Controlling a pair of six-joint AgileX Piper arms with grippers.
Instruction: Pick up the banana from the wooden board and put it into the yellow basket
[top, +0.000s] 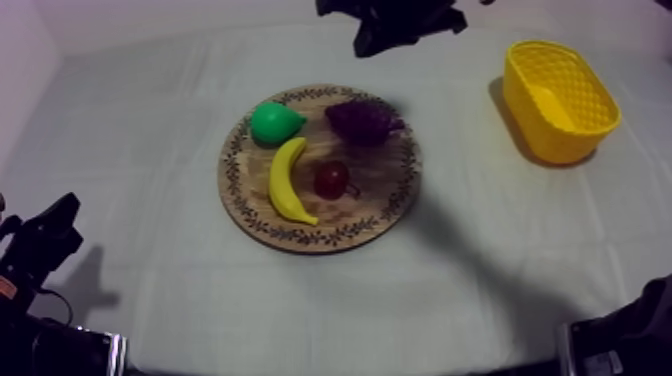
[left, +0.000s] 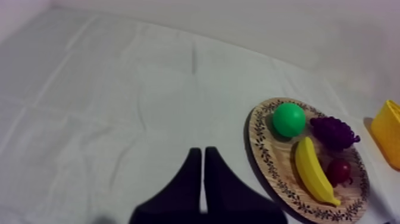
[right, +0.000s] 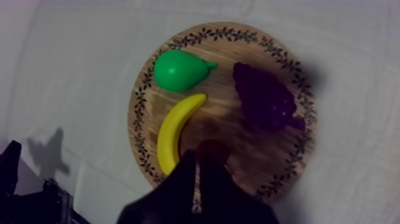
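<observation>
Curved yellow toy banana (top: 287, 180) lying on the round wooden board with a patterned rim (top: 236, 190).
A green toy pear (top: 275, 122) sits at its far tip, a small red fruit (top: 331, 179) just beside it, and a dark purple bunch of grapes (top: 362, 120) farther back. The yellow plastic basket (top: 548, 135) stands well apart on the tabletop (top: 150, 220), to my right. My right jaws hang pressed together above the board near the red fruit. My left jaws, together too, sit over bare cloth beside the board.
</observation>
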